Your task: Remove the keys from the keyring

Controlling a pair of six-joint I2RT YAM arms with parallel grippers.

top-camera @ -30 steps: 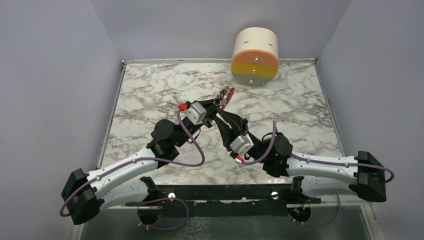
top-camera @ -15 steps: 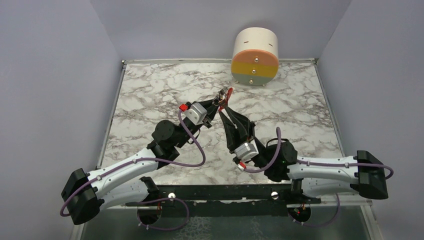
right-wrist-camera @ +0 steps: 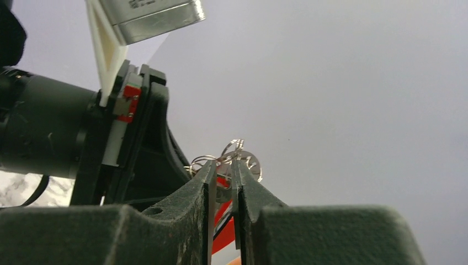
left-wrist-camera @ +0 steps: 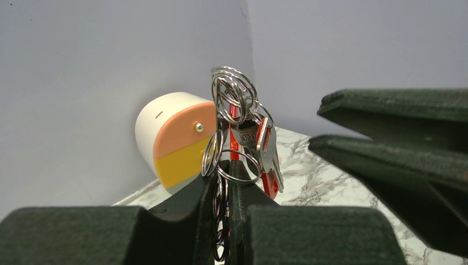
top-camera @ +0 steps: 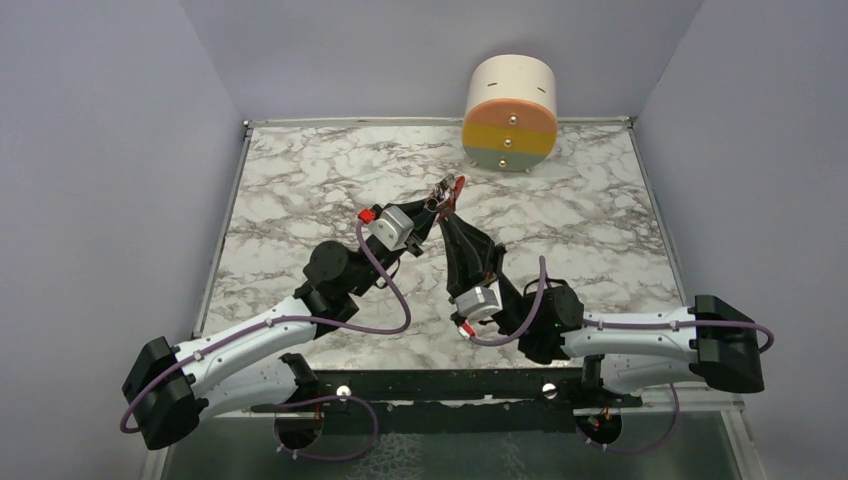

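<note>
- top external view: both arms reach to mid table (top-camera: 300,190), a marble top. left gripper (top-camera: 432,207) and right gripper (top-camera: 447,218) meet tip to tip, raised off the surface. the keyring (top-camera: 449,189) sticks up just past the tips as a small silver and red bunch. the keys are too small to pick out here. round container (top-camera: 510,112) sits at the far edge, on its side w/ peach, yellow and grey bands facing the arms, well apart from the grippers.
- left wrist view: left gripper (left-wrist-camera: 225,179) is pinched on the keyring (left-wrist-camera: 233,94). links run down btwn its fingers (left-wrist-camera: 193,204) and the loose silver rings stand upright above the tips. the keys (left-wrist-camera: 264,146) hang off the rings just right of the tips: one dark-headed, w/ a red piece below it. right gripper (left-wrist-camera: 319,126) comes in from the right w/ a slim gap btwn its fingers, tips just beside the keys; contact not clear. container (left-wrist-camera: 176,138) is behind, by the wall.
- right wrist view: right gripper (right-wrist-camera: 222,168) has only a narrow slit btwn its fingers (right-wrist-camera: 243,190). the keyring (right-wrist-camera: 234,156) rings sit right at the tips, w/ red showing in the slit lower down. can't tell if it is pinching anything. left gripper (right-wrist-camera: 149,138) is close on the left.
</note>
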